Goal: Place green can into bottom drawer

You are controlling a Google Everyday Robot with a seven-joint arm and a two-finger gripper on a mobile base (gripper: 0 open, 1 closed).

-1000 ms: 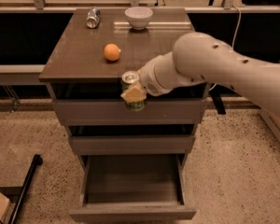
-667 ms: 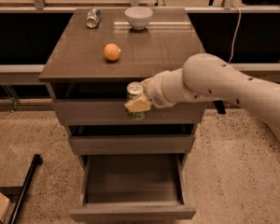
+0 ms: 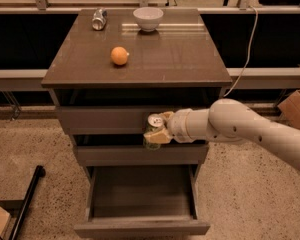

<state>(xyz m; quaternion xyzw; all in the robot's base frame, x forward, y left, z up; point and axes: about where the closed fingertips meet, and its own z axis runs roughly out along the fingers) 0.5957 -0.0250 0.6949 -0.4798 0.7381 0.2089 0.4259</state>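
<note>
So the gripper (image 3: 159,134) is pinched around the green can (image 3: 151,142), hanging out in front of the upper drawers (image 3: 100,120). The bottom drawer (image 3: 140,196) is pulled open below the hand, well apart from it. My worry: let go from up here and the can probably bounces, tips over, or clips the drawer's front edge and rolls onto the floor. Needs lowering first imo.

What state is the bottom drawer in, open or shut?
Open: the bottom drawer is pulled out, floor visible. The claw holds the green can above it.
</note>
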